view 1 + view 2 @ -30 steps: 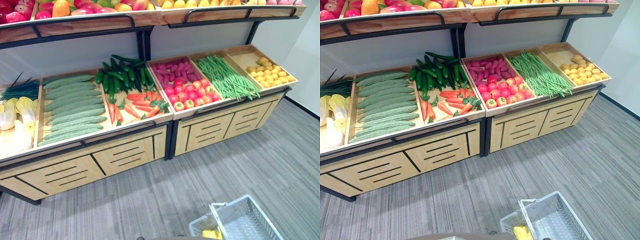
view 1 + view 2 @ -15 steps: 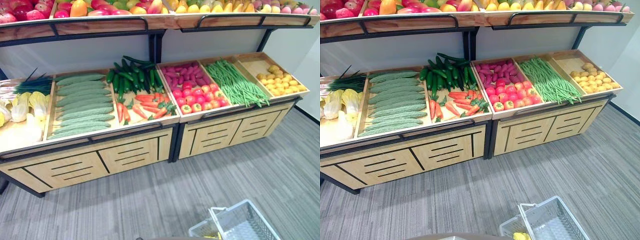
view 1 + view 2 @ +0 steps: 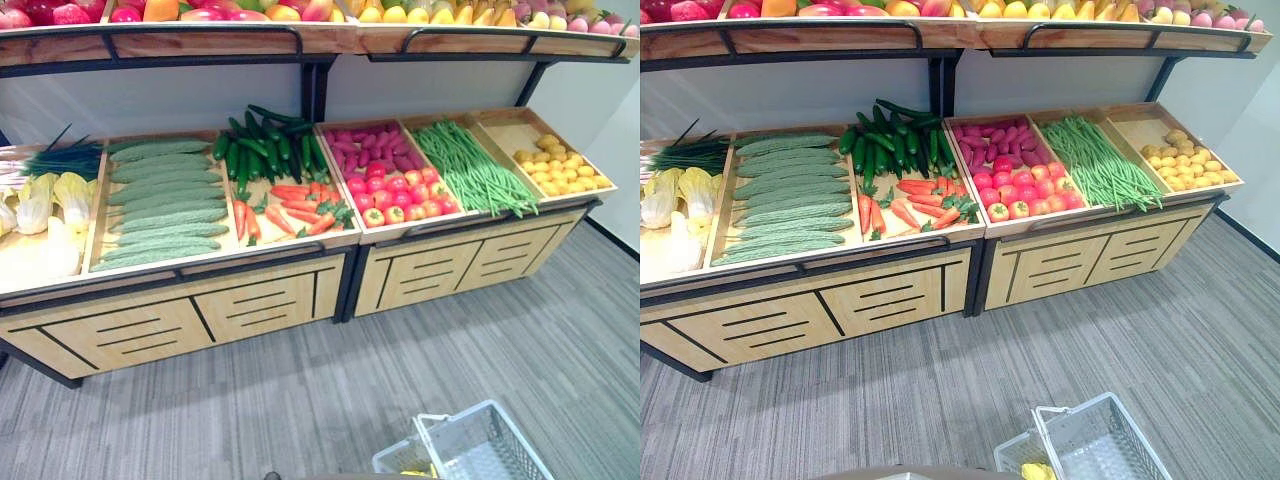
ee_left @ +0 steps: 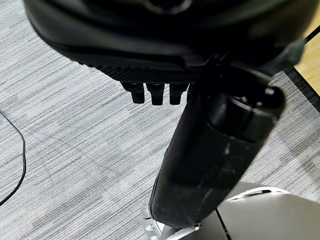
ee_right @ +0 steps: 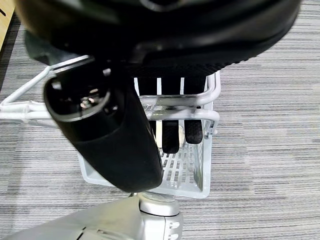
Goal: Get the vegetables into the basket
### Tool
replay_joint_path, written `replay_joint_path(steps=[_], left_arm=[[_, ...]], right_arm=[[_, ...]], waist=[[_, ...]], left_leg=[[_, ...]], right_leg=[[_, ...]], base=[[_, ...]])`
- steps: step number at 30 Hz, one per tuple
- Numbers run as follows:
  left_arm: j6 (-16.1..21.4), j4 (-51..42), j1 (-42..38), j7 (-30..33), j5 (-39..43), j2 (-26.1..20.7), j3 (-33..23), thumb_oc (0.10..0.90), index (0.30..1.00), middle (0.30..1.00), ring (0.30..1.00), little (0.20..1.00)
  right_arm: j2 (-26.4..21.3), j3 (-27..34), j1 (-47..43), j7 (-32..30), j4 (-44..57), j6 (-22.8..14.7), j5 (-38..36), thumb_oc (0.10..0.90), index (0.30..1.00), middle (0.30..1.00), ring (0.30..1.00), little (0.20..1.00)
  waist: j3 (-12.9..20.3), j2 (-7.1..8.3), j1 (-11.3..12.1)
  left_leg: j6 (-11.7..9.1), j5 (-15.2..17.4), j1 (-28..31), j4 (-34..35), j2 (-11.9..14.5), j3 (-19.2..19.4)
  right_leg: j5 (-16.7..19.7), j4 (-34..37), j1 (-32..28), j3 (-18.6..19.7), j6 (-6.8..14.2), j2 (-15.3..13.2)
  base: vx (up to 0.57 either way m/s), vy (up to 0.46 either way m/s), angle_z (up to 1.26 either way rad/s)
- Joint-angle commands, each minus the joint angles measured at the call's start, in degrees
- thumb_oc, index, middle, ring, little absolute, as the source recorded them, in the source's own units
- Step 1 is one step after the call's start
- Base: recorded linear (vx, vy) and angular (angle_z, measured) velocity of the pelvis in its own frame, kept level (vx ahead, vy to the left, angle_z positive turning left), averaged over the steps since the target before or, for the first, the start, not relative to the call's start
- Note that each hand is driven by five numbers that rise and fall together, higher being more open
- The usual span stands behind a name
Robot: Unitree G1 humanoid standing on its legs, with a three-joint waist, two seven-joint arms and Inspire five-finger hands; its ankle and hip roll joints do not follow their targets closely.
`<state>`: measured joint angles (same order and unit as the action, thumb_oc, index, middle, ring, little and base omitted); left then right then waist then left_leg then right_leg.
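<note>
A white wire basket (image 3: 1092,443) hangs low over the floor at my lower right, with something yellow (image 3: 1037,470) inside it. In the right wrist view my right hand (image 5: 107,132) has its fingers (image 5: 171,135) curled round the basket's white handle (image 5: 200,112). My left hand (image 4: 210,150) hangs over the carpet with fingers spread and nothing in it. On the wooden stand ahead lie pale green gourds (image 3: 165,205), dark cucumbers (image 3: 265,150), carrots (image 3: 290,205), tomatoes (image 3: 395,195), purple sweet potatoes (image 3: 365,145) and green beans (image 3: 470,165).
Cabbages (image 3: 45,200) and chives (image 3: 60,160) fill the stand's left end, small yellow produce (image 3: 560,165) its right end. An upper shelf (image 3: 200,40) of fruit overhangs the bins. Grey carpet (image 3: 300,400) stretches between me and the stand.
The whole picture has shifted, so the camera moved. The stand now shows more squarely with its left end in view. The basket stays at my lower right.
</note>
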<state>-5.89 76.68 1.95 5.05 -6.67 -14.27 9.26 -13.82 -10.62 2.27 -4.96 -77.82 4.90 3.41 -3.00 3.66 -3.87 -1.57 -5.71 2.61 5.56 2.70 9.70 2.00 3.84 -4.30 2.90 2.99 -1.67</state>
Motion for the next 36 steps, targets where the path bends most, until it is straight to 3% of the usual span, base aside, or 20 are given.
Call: replay_joint_path(steps=[1,9,13,16,18,19,20,21,22,24,27,31,34,36], left_arm=[[0.21,1.29,-4.27,0.56,1.17,0.48,-0.08,0.900,1.000,1.000,1.000,1.000],[0.00,0.58,-5.17,0.94,2.19,-0.88,-0.65,0.900,1.000,1.000,1.000,1.000],[-0.21,0.46,-5.43,0.96,2.86,-1.29,-1.24,0.900,1.000,1.000,1.000,1.000],[-0.42,0.16,-5.63,0.99,3.15,-1.47,-1.06,0.900,1.000,1.000,1.000,1.000],[-0.41,0.10,-5.91,1.00,3.33,-1.62,-1.04,0.900,1.000,1.000,1.000,1.000],[-0.27,0.18,-6.19,0.98,3.62,-1.75,-1.27,0.900,1.000,1.000,1.000,1.000],[-0.26,0.19,-6.18,0.98,3.63,-1.73,-1.29,0.900,1.000,1.000,1.000,1.000],[-0.16,0.24,-6.57,1.06,3.64,-1.70,-1.41,0.900,1.000,1.000,1.000,1.000],[-0.01,0.30,-6.87,1.14,3.61,-1.82,-1.45,0.900,1.000,1.000,1.000,1.000],[0.24,0.51,-6.98,0.96,3.24,-1.67,-1.34,0.900,1.000,1.000,1.000,1.000],[0.08,0.81,-6.32,0.53,2.77,-0.85,-1.14,0.900,1.000,1.000,1.000,1.000],[-0.25,1.05,-6.05,0.39,2.65,-0.38,-0.84,0.900,1.000,1.000,1.000,1.000],[-0.60,0.87,-5.58,0.47,3.17,1.31,-0.33,0.900,1.000,1.000,1.000,1.000],[-0.46,0.66,-5.84,0.56,3.27,1.47,-0.08,0.900,1.000,1.000,1.000,1.000]], right_arm=[[-0.45,-1.07,-5.25,-0.01,-0.44,-0.53,-1.26,0.400,0.300,0.300,0.300,0.300],[-0.83,-0.15,-5.88,-0.20,0.00,-0.30,-2.44,0.400,0.300,0.300,0.300,0.300],[-1.24,-0.02,-5.88,-0.10,0.38,-0.40,-2.43,0.400,0.300,0.300,0.300,0.300],[-1.55,0.02,-5.84,-0.16,0.63,-0.43,-2.66,0.400,0.300,0.300,0.300,0.300],[-1.79,0.23,-5.82,-0.17,0.44,-0.34,-2.95,0.400,0.300,0.300,0.300,0.300],[-1.98,0.46,-5.95,-0.21,0.29,-0.29,-3.22,0.400,0.300,0.300,0.300,0.300],[-2.00,0.44,-5.95,-0.22,0.27,-0.29,-3.23,0.400,0.300,0.300,0.300,0.300],[-2.08,0.47,-5.82,-0.20,0.19,-0.24,-3.37,0.400,0.300,0.300,0.300,0.300],[-2.11,0.58,-5.56,-0.04,0.09,-0.15,-3.35,0.400,0.300,0.300,0.300,0.300],[-2.23,0.93,-4.69,0.23,-0.14,-0.05,-3.12,0.400,0.300,0.300,0.300,0.300],[-2.39,0.78,-3.38,0.59,-0.35,-0.09,-2.45,0.400,0.300,0.300,0.300,0.300],[-3.12,0.65,-3.07,0.95,-0.19,-0.09,-1.97,0.400,0.300,0.300,0.300,0.300],[-4.57,0.35,-3.42,0.91,0.13,-0.25,-1.62,0.400,0.300,0.300,0.300,0.300],[-4.84,0.48,-3.72,0.81,0.36,-0.40,-2.04,0.400,0.300,0.300,0.300,0.300]], waist=[[-2.49,-0.36,0.00],[-4.62,-0.07,-0.45],[-6.66,-0.34,-0.49],[-7.87,-0.64,-1.09],[-8.62,-0.47,-1.98],[-9.21,0.25,-3.28],[-9.31,-0.06,-3.45],[-9.90,0.42,-5.35],[-9.95,0.92,-6.45],[-9.99,0.49,-7.49],[-8.64,0.42,-7.93],[-7.04,-0.42,-8.59],[-5.41,-3.24,-8.91],[-5.33,-3.75,-9.08]], left_leg=[[1.89,6.77,2.63,-2.19,-2.78,2.20],[3.24,7.47,1.16,-3.37,-3.15,2.27],[4.62,8.38,2.48,-3.47,-3.44,2.30],[4.69,8.85,3.31,-3.64,-3.28,1.37],[4.43,9.58,4.56,-3.29,-3.53,0.50],[4.01,10.85,6.30,-3.01,-4.54,-0.78],[4.00,11.14,6.52,-3.02,-4.24,-0.97],[3.53,12.74,9.24,-2.45,-5.01,-3.14],[3.25,13.09,10.57,-1.81,-5.29,-3.92],[2.69,14.17,12.94,-1.12,-4.64,-5.27],[2.01,16.14,15.26,-1.21,-4.54,-5.94],[1.29,17.66,16.07,-3.04,-2.91,-6.63],[-1.85,12.60,15.25,-10.44,-0.76,-7.19],[-2.68,11.19,15.06,-11.65,-0.41,-7.21]], right_leg=[[0.57,-6.57,4.28,-3.23,5.34,-4.27],[1.35,-15.48,9.22,-2.23,6.29,-4.61],[7.20,-27.70,14.76,-1.48,6.44,-5.71],[7.87,-31.37,18.55,-0.69,5.99,-4.38],[7.49,-29.00,21.68,-1.37,5.73,-3.92],[8.71,-22.17,24.87,-1.58,5.95,-3.36],[8.56,-21.99,24.48,-1.90,5.97,-3.19],[10.80,-13.39,25.67,-1.18,7.29,-1.58],[12.02,-9.65,27.75,-0.33,7.71,-1.09],[12.98,-5.52,28.53,-1.90,8.24,-0.85],[12.73,-5.89,25.88,-5.78,7.10,-1.76],[12.00,-8.09,25.06,-7.75,5.62,-1.42],[8.71,-10.09,22.46,-10.73,3.10,0.42],[8.04,-10.19,21.98,-11.09,2.63,0.68]], base=[[0.02,0.101,-0.02],[0.02,0.080,0.00],[0.03,0.102,-0.09],[0.11,0.050,0.02],[0.22,-0.024,0.35],[0.20,-0.044,0.35],[0.45,-0.076,0.54],[0.38,-0.044,0.75],[0.49,-0.060,1.08],[0.30,-0.045,0.73],[0.25,-0.112,0.23],[0.26,-0.158,0.56],[0.30,-0.182,-0.09],[0.18,-0.116,0.12]])
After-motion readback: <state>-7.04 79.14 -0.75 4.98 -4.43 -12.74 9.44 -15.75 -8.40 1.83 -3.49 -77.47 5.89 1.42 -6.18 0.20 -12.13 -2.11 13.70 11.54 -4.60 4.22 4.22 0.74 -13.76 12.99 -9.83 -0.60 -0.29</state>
